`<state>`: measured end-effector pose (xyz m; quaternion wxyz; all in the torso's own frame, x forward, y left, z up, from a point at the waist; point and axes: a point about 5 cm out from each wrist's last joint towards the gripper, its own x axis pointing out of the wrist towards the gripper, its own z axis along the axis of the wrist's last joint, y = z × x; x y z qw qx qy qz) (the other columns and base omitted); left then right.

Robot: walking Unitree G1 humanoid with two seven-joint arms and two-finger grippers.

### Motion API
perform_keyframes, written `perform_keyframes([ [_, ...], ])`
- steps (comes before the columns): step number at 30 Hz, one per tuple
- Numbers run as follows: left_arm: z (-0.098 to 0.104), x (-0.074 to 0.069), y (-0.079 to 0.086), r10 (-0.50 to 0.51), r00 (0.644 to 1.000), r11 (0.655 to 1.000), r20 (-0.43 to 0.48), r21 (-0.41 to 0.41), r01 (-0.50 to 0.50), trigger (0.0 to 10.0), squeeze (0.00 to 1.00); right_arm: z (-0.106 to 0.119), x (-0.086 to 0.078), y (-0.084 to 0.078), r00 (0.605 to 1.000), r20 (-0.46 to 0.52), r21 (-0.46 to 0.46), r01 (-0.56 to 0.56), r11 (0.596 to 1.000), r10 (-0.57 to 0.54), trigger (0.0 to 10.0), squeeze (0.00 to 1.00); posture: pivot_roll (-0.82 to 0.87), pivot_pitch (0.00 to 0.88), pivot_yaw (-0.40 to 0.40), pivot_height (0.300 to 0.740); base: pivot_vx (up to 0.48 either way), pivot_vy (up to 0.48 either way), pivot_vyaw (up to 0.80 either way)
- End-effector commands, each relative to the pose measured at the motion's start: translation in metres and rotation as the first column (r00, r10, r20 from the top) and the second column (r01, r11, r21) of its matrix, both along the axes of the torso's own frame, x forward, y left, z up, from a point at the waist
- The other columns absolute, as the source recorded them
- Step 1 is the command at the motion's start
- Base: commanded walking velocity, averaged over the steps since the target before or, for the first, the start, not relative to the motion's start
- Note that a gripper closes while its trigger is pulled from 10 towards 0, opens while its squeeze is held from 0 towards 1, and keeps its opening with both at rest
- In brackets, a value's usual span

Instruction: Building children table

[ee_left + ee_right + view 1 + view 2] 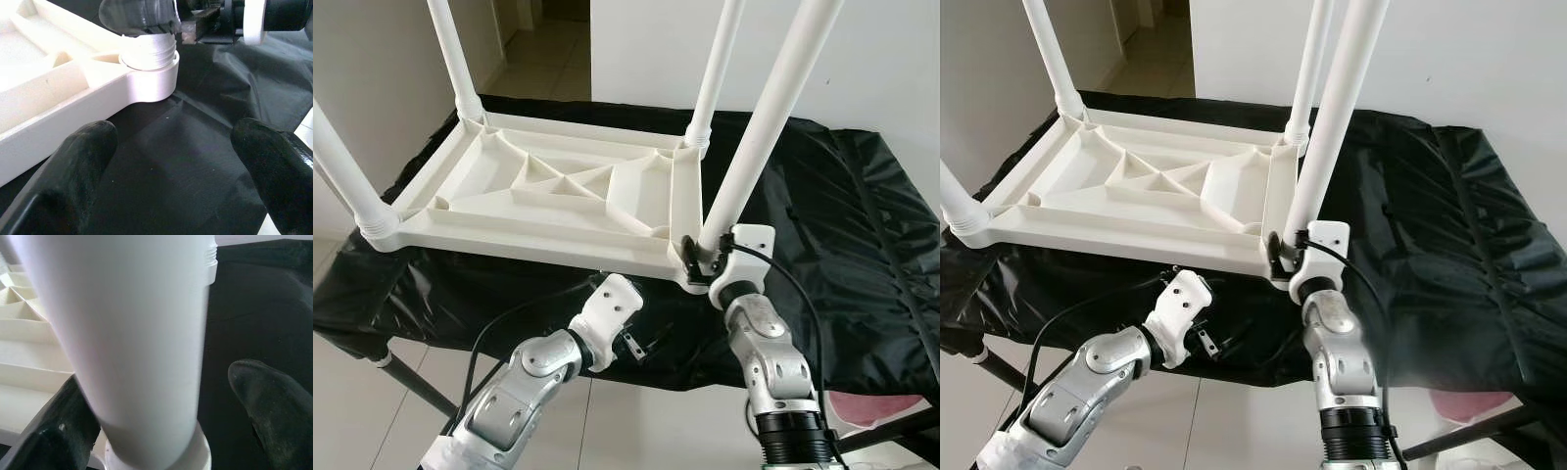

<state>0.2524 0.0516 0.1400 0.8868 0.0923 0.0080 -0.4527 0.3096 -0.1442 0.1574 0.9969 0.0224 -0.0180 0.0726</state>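
Note:
A white plastic children's table top (558,186) lies upside down on a black sheet (842,225), ribs upward. Legs stand in its far left (450,49), far right (715,69) and near left (342,166) corners. The near right leg (764,127) leans in its corner socket (149,73). My right gripper (697,259) sits at that leg's base, open, one finger (68,426) against the leg and the other (274,401) a little off it. My left gripper (171,181) is open just below the table top's near edge, facing that same socket and holding nothing.
The black sheet covers a work table whose dark metal leg (411,382) slants down at the near left. A pink object (876,406) lies on the tiled floor at the near right. White walls and a doorway lie behind.

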Motion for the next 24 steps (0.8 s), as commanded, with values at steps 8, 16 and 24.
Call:
perform_keyframes([
  [8, -0.002, -0.002, -0.002, -0.026, 1.0, 1.0, -0.014, 0.015, 0.027, 10.0, 0.0, 0.002, 0.008, -0.013, 0.953, -0.009, -0.158, -0.299, 0.941, 0.301, 10.0, 0.0, -0.02, 0.086, -0.015, 0.74, 0.0, 0.0, 0.0],
  [16, -0.001, 0.001, 0.0, -0.023, 1.0, 1.0, -0.006, 0.018, 0.023, 10.0, 0.0, 0.002, 0.018, -0.014, 0.901, -0.038, -0.22, -0.43, 0.875, 0.433, 10.0, 0.0, -0.01, 0.076, -0.014, 0.74, 0.0, 0.0, 0.0],
  [24, 0.0, 0.001, 0.0, -0.018, 1.0, 1.0, -0.003, 0.02, 0.018, 10.0, 0.0, -0.003, 0.026, -0.016, 0.878, -0.074, -0.247, -0.476, 0.844, 0.474, 0.0, 0.0, -0.01, 0.075, -0.018, 0.74, 0.0, 0.0, 0.0],
])
